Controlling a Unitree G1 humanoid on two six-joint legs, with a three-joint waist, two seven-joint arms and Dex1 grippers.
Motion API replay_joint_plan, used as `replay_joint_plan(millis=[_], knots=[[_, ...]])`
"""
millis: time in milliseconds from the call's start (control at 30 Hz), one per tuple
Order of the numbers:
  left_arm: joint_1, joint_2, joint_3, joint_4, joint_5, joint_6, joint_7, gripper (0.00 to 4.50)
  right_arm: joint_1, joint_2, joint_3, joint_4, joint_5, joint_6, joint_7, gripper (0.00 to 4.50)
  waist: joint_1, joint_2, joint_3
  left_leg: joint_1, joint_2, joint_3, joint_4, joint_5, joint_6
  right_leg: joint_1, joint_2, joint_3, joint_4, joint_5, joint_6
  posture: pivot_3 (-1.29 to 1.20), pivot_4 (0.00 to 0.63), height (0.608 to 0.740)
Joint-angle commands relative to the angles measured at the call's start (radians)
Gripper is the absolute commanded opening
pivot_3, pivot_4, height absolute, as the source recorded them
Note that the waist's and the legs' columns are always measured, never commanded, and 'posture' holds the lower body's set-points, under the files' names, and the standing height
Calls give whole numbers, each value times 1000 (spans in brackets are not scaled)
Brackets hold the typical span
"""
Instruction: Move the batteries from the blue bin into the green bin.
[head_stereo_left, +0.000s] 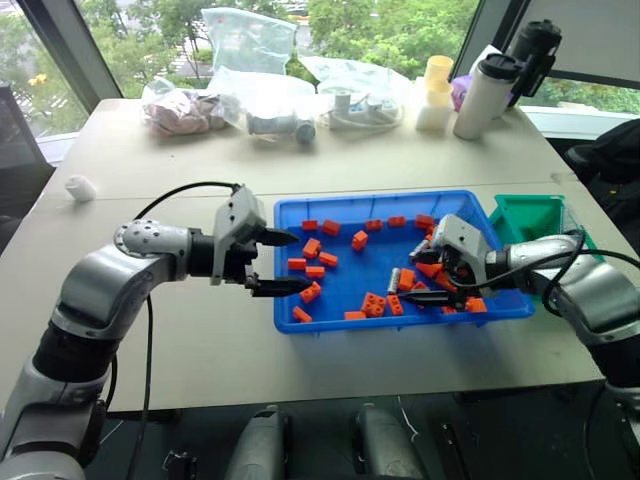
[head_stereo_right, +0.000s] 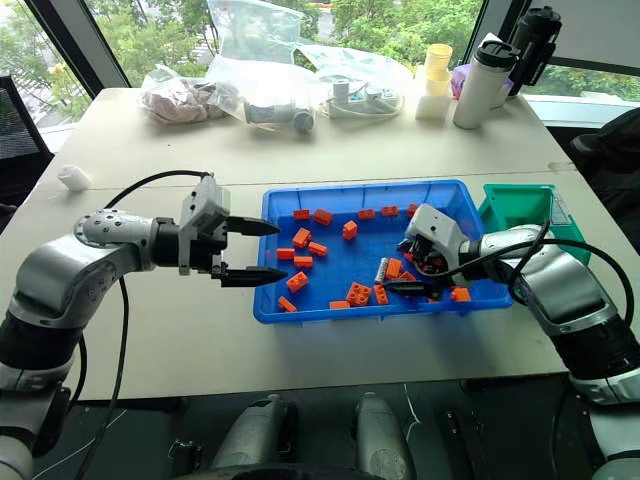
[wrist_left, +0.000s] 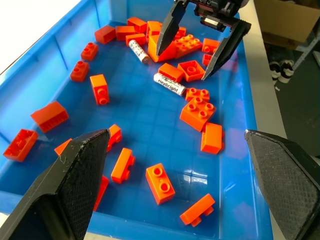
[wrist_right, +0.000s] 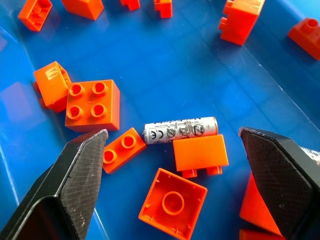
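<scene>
The blue bin (head_stereo_left: 372, 199) sits at the table's front and holds several orange blocks (head_stereo_left: 374, 303) and two silver-grey batteries. One battery (wrist_right: 180, 130) lies flat among the blocks, and a second battery (wrist_left: 138, 51) lies a little beyond it. My right gripper (wrist_right: 172, 131) hangs open inside the bin's right part, its fingers (wrist_left: 169, 30) spread to either side of the first battery (head_stereo_left: 394, 281) without touching it. My left gripper (head_stereo_left: 278, 263) hovers open at the bin's left wall, empty. The green bin (head_stereo_left: 530, 215) stands against the blue bin's right end.
Orange blocks crowd tightly around the nearer battery (wrist_left: 169, 84). Clear plastic bags (head_stereo_left: 250, 95), a white bottle (head_stereo_left: 482, 95) and a dark bottle (head_stereo_left: 532, 50) line the table's far edge. A small white object (head_stereo_left: 80, 187) lies at the far left.
</scene>
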Motion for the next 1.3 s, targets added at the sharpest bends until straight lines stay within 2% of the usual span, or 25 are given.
replay_joint_plan(millis=[33, 433, 800, 833, 967, 1200, 1300], knots=[[14, 6, 29, -45, -10, 1, 15, 4500, -46, 23, -3, 37, -42, -40, 3, 4289, 0, 0, 0, 0, 0, 0, 0, 0, 0, 0, 0, 0, 0, 0, 0, 0, 150, 740], [28, 3, 23, -45, -3, -9, 29, 4500, -58, 50, 62, 82, -144, -93, 63, 4289, 1, 0, 0, 0, 0, 0, 0, 0, 0, 0, 0, 0, 0, 0, 0, 0, 150, 740], [27, -11, 15, -43, 7, -18, 41, 4500, -97, 112, 100, 153, -238, -69, 32, 4289, 0, 0, 0, 0, 0, 0, 0, 0, 0, 0, 0, 0, 1, 0, 0, 0, 150, 740], [27, -12, 16, -44, 7, -18, 42, 4500, -101, 118, 100, 160, -245, -67, 29, 3764, 0, 0, 0, 0, 0, 0, 0, 0, 0, 0, 0, 0, 1, 0, 0, 0, 150, 740], [28, -15, 17, -49, 5, -15, 51, 4500, -105, 126, 97, 163, -251, -65, 40, 2183, 2, 0, 0, 0, 0, 0, 0, 0, 0, 0, -1, 0, 1, 0, 0, 0, 150, 740], [27, -17, 18, -51, 1, -13, 61, 4500, -129, 144, 32, 137, -213, -41, 28, 2196, 1, 0, 0, 0, -1, 0, 0, 0, 0, 0, -1, 0, 1, 0, 0, 0, 150, 740], [22, -21, 25, -48, -4, -12, 67, 4500, -150, 164, -64, 118, -150, -19, 2, 2196, 1, 0, 0, 0, -1, 0, 0, 0, 0, 0, -1, 0, 1, 0, 0, 0, 150, 740]])
